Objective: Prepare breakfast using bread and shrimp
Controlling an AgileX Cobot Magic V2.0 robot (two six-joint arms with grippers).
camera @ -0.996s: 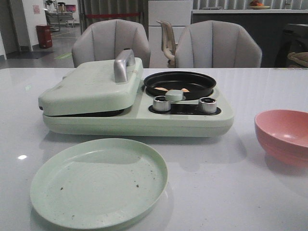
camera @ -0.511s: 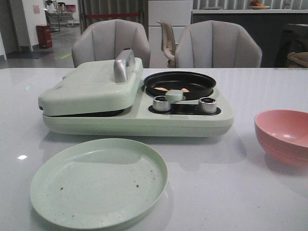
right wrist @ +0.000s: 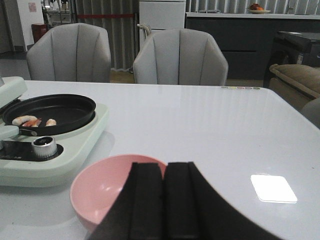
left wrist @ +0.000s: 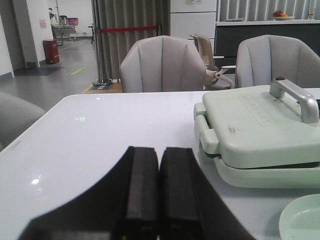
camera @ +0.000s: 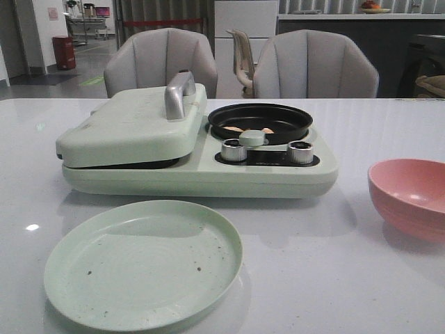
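A: Starting at the left, what does the table (camera: 389, 125) carry?

B: The left gripper (left wrist: 159, 186) hovers well above the white tabletop, its two black fingers (left wrist: 142, 185) pressed flat together with nothing between them. Beside it stands the pale green breakfast maker (camera: 198, 170), whose left half is covered by a hinged lid (camera: 135, 125) with a silver handle (camera: 177, 92). The lid is down, so whether the bread lies under it cannot be told; no slice shows in any view.

A: And in front of the appliance?

B: A round pale green plate (camera: 143, 263) lies near the front edge, holding only a few dark specks.

A: Moving toward the middle?

B: The right half of the appliance holds a shallow black pan (camera: 260, 120). The shrimp (right wrist: 33, 121), a few small pink-orange and whitish curls, rest on the pan's floor. Two silver knobs (camera: 233, 149) sit in front of the pan.

A: And the far right?

B: A pink bowl (camera: 410, 196) stands apart from the appliance. The right gripper (right wrist: 163, 200) hovers in front of it, fingers clenched against each other, gripping nothing. Grey chairs (camera: 316, 66) stand beyond the table.
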